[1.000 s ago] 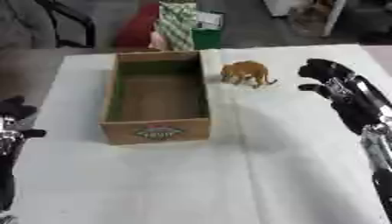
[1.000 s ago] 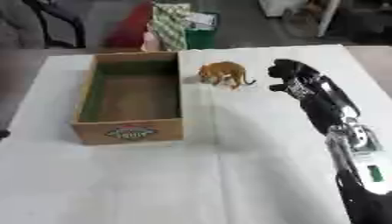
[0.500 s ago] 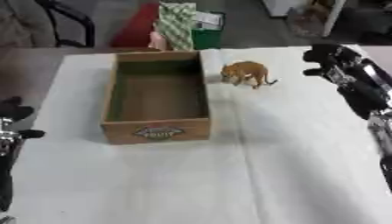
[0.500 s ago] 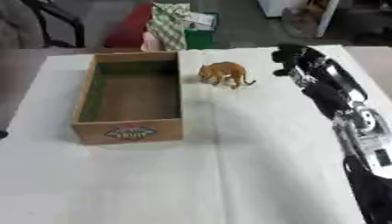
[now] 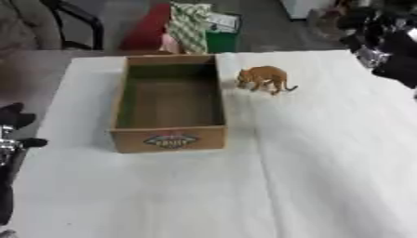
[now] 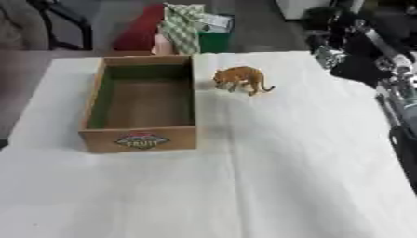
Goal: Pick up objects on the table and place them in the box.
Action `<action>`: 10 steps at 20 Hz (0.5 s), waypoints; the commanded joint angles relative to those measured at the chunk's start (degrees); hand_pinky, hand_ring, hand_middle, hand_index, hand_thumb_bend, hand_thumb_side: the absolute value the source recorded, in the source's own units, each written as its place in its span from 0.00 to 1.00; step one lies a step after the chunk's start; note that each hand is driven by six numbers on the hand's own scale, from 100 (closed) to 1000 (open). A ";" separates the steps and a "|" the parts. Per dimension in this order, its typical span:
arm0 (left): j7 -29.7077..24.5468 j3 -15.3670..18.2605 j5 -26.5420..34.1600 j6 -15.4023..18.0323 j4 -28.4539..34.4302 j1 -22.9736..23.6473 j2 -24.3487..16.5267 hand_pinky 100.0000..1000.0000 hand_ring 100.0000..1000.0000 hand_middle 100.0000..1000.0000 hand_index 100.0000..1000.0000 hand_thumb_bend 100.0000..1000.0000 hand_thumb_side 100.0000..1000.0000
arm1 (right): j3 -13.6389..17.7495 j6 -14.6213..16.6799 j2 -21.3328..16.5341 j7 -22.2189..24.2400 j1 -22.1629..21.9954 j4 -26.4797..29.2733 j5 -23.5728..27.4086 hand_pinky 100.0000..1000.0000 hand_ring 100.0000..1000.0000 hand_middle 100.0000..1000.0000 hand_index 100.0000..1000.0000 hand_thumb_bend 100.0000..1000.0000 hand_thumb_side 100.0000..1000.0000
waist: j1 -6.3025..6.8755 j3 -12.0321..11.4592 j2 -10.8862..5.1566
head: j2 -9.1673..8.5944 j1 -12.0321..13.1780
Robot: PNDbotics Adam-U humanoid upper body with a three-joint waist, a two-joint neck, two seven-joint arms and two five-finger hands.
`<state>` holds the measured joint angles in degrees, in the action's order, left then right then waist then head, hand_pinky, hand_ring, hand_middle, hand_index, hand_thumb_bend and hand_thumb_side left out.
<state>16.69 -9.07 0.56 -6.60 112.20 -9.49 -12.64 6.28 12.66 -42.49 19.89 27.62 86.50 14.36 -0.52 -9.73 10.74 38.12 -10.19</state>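
Observation:
An orange toy animal [image 6: 240, 79] stands on the white table just right of the wooden box [image 6: 96, 95], near its far right corner. The box is open-topped, holds nothing, and has a label on its front wall. My right hand [image 6: 358, 53] is a black blur high at the table's far right edge, well to the right of the toy and apart from it. My left hand [image 5: 15, 122] hovers at the left edge, fingers sideways, holding nothing.
The table is covered with a white cloth [image 5: 326, 176]. Beyond its far edge are a green-and-white checked bag [image 5: 189, 25], a green bin [image 5: 220, 39], a red thing [image 5: 151, 28] and a chair [image 5: 77, 23].
My right hand has risen and drawn back toward the far right corner, farther from the toy. Toy, box and left hand have stayed put.

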 commanded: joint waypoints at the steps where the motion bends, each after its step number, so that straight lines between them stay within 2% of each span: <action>1: -0.18 -0.20 0.19 0.00 0.89 -0.37 -1.09 0.53 0.78 0.58 0.75 0.00 0.66 | -0.62 2.37 -5.14 0.59 3.31 -3.19 -0.92 0.80 0.89 0.77 0.87 0.00 0.19 | -0.09 -0.23 -1.01 | -0.62 0.05; 5: -0.34 -0.35 0.24 -0.04 0.90 -0.39 -1.18 0.53 0.78 0.58 0.75 0.00 0.66 | -1.89 5.71 -6.88 1.59 8.53 -8.45 -4.08 0.81 0.89 0.78 0.88 0.00 0.10 | -0.14 -0.68 -1.12 | -0.62 0.07; 10: -0.56 -0.53 0.30 -0.11 0.95 -0.40 -1.31 0.53 0.78 0.58 0.75 0.00 0.66 | -3.55 9.53 -6.23 3.79 14.99 -15.57 -8.52 0.83 0.90 0.79 0.89 0.00 0.08 | -0.12 -1.17 -1.23 | -0.32 -0.48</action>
<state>16.39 -9.46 0.70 -6.83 112.20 -9.49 -12.68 2.68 21.20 -46.76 23.23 41.41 72.08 7.10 -0.58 -10.90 10.54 38.14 -10.42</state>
